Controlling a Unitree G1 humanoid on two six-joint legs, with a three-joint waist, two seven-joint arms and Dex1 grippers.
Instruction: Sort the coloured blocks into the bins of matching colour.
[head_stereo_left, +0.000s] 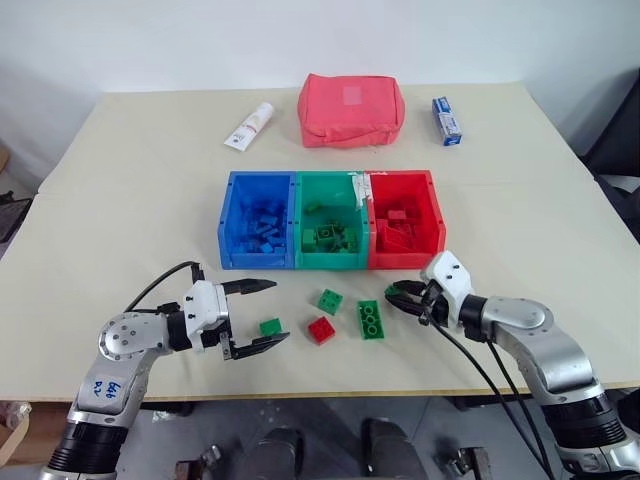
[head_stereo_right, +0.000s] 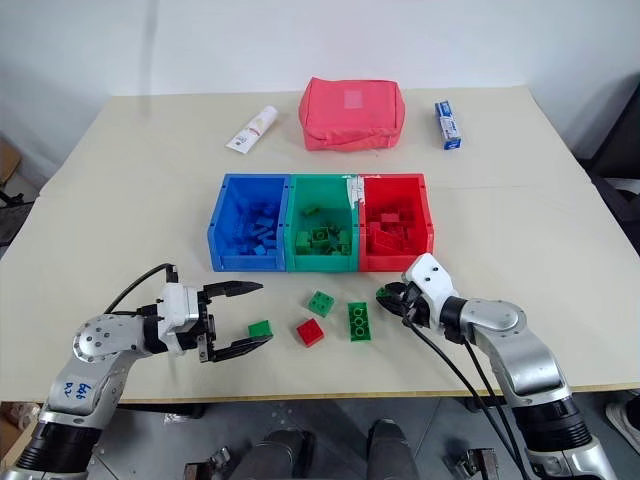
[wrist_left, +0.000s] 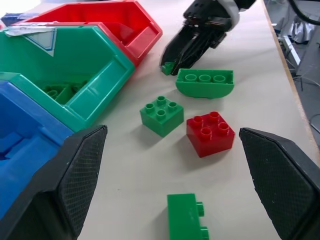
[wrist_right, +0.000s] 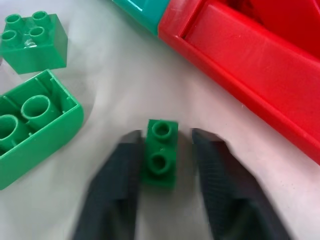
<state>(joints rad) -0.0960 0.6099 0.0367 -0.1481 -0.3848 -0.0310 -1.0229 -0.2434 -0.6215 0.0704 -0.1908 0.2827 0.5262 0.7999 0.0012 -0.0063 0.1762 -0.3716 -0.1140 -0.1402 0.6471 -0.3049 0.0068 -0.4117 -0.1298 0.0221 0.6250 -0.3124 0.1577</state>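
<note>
Blue (head_stereo_left: 255, 261), green (head_stereo_left: 330, 261) and red (head_stereo_left: 400, 261) bins stand joined in a row at mid-table, each with blocks inside. In front of them lie a square green block (head_stereo_left: 329, 300), a red block (head_stereo_left: 321, 329), an oblong green block (head_stereo_left: 369, 319) and a small green block (head_stereo_left: 270, 326). My right gripper (head_stereo_left: 395, 293) is down at the table just right of the oblong block, closing on a tiny green block (wrist_right: 161, 152). My left gripper (head_stereo_left: 272, 313) is open, its fingertips on either side of the small green block (wrist_left: 186, 216).
A red fabric pouch (head_stereo_left: 350, 110), a white tube (head_stereo_left: 250, 127) and a small blue box (head_stereo_left: 447, 120) lie at the back of the table, beyond the bins. The loose blocks lie close to the table's front edge (head_stereo_left: 330, 392).
</note>
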